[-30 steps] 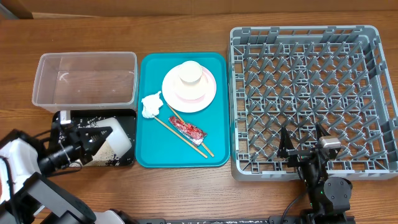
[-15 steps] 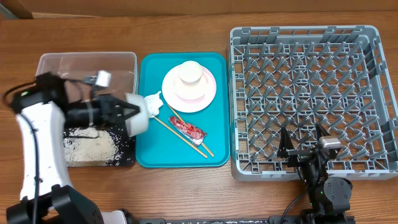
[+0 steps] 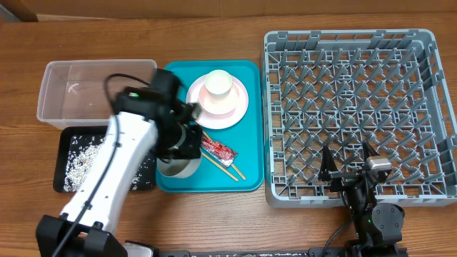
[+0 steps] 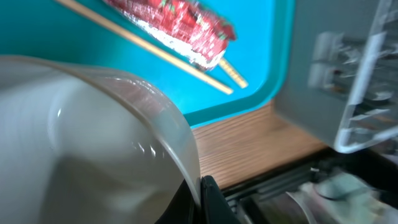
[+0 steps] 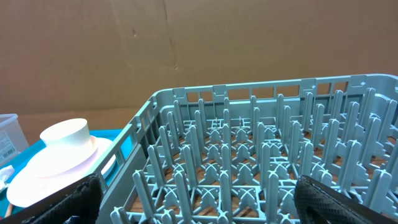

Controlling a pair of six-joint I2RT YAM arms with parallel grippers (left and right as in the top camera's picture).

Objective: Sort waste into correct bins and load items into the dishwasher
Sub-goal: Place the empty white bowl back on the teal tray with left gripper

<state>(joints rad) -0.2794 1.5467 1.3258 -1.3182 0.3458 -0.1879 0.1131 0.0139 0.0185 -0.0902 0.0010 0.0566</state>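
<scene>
Rice (image 3: 82,153) is binned beside the teal tray (image 3: 246,178); left tool (image 3: 186,140) grips the bowl (image 3: 178,168) above it, right tool (image 3: 348,165) gapes, rack (image 3: 343,34) unloaded.

The bowl (image 4: 74,143) overflows the left wrist view's edges, and the left arm (image 3: 125,153) covers the chopsticks' (image 3: 234,171) upper ends.

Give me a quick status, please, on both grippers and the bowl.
Left gripper shut on bowl, over teal tray. Right gripper open, at dish rack front. Chopsticks and wrapper close beside bowl.
</scene>
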